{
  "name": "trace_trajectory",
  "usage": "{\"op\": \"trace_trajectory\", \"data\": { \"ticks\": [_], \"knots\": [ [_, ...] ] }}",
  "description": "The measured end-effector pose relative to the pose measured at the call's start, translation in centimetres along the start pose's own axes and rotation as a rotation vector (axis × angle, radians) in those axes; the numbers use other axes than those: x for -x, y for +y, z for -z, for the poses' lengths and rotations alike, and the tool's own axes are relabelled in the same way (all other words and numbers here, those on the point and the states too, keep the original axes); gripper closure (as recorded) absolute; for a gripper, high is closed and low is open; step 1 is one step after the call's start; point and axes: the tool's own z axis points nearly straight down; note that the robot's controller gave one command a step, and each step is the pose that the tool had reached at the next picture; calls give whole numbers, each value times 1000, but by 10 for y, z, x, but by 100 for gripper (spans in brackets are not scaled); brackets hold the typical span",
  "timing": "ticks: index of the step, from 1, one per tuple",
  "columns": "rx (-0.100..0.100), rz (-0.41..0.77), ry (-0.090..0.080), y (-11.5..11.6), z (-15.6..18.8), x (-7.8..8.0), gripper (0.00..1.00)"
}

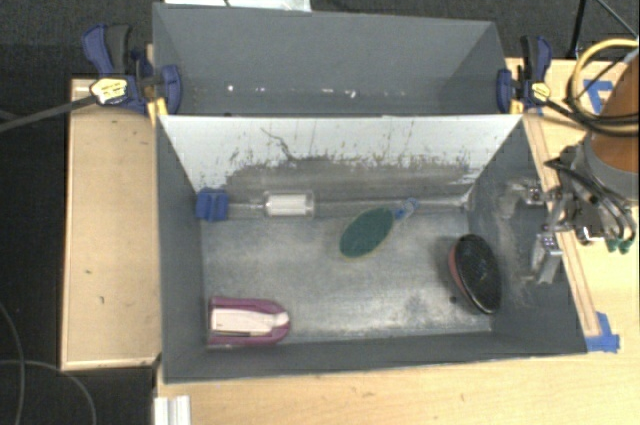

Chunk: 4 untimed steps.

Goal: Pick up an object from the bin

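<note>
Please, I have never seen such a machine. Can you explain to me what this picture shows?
One camera looks down into a grey metal bin. A robot arm reaches in from the right. Its gripper, the part that grasps, is by the right wall, beside a black round disc with a red edge. Also on the floor lie a green oval brush with a blue handle, a clear tube with a blue end and a purple and white block. I see nothing held.
</note>
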Motion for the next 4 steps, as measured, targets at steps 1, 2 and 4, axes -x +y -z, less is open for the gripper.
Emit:
{"op": "trace_trajectory", "data": {
  "ticks": [1,2,4],
  "knots": [
    [0,-200,-2,-9,-97,11,0],
    [2,-220,5,-10,-168,38,0],
    [-3,-193,-10,-16,-137,36,100]
  ]
}}
